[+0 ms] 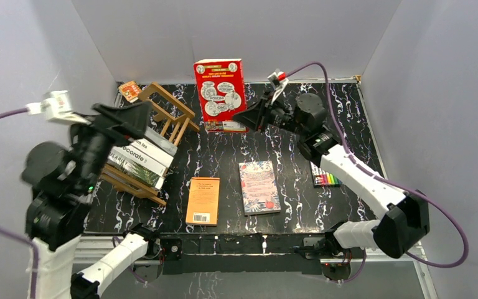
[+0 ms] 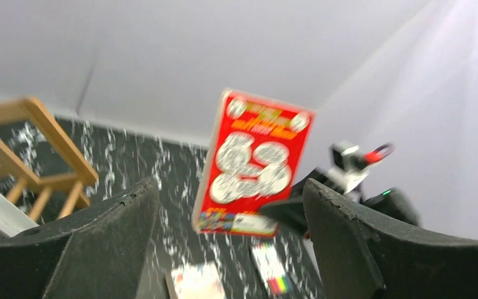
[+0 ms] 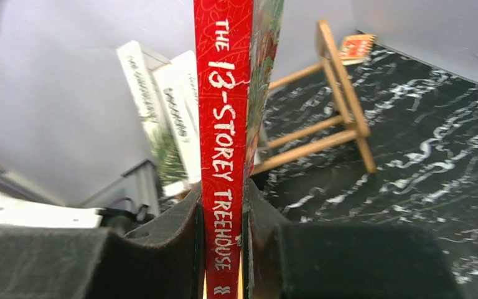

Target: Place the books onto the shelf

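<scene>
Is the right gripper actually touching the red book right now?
Touching. The right wrist view shows the right gripper clamped on both covers of the red book.

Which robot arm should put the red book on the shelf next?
Probably the right: the right gripper is shut on the red book, holding it upright. The left gripper hangs open and empty by the shelf.

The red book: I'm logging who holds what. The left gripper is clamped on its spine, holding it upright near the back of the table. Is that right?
One thing is wrong: the right gripper, not the left, is clamped on the red book at its spine, holding it upright near the back of the table. The right wrist view shows the spine between its fingers.
</scene>
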`<action>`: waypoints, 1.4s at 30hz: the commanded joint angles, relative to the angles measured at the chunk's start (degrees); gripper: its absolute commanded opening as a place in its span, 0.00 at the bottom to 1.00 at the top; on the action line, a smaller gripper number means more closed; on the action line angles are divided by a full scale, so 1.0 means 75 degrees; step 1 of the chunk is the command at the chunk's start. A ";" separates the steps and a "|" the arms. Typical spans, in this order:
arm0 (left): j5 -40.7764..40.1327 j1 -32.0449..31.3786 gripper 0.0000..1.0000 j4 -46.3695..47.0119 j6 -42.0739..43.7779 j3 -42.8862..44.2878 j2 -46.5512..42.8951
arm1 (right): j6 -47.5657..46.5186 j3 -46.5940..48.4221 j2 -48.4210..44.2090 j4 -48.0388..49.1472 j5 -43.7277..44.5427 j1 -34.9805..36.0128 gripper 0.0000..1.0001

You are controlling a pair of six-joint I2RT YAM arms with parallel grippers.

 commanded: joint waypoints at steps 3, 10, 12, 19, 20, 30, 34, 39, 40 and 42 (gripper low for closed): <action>-0.1016 0.0002 0.83 -0.0246 0.0691 0.0758 0.0022 | -0.2712 0.0804 0.0872 0.0393 0.0978 0.0485 0.00; -0.0775 0.0002 0.83 -0.0493 0.0792 0.1096 0.0241 | -0.3663 0.1769 0.2348 0.0809 0.1681 0.1031 0.00; -0.0749 0.0002 0.83 -0.0595 0.0816 0.1189 0.0311 | -0.3815 0.2021 0.2768 0.1010 0.1824 0.1184 0.00; -0.0667 0.0002 0.84 -0.0952 0.0821 0.1381 0.0469 | -0.4503 0.3174 0.4260 0.1211 0.2258 0.1798 0.00; -0.0666 0.0002 0.84 -0.0972 0.0810 0.1381 0.0470 | -0.4600 0.3338 0.4471 0.1198 0.2226 0.1864 0.00; -0.0613 -0.0007 0.84 -0.1132 0.0700 0.1318 0.0411 | -0.5095 0.4489 0.5781 0.0938 0.2031 0.2296 0.00; -0.0579 0.0000 0.84 -0.1153 0.0667 0.1266 0.0448 | -0.5066 0.4754 0.6064 0.0787 0.1761 0.2338 0.00; -0.0571 -0.0001 0.84 -0.1254 0.0595 0.1336 0.0589 | -0.5112 0.5486 0.6707 0.0278 0.1562 0.2393 0.00; -0.0572 0.0002 0.84 -0.1274 0.0581 0.1342 0.0614 | -0.5179 0.5733 0.6857 0.0166 0.1574 0.2413 0.00; -0.0553 0.0002 0.84 -0.1310 0.0515 0.1348 0.0659 | -0.5253 0.6074 0.7127 -0.0062 0.1604 0.2461 0.00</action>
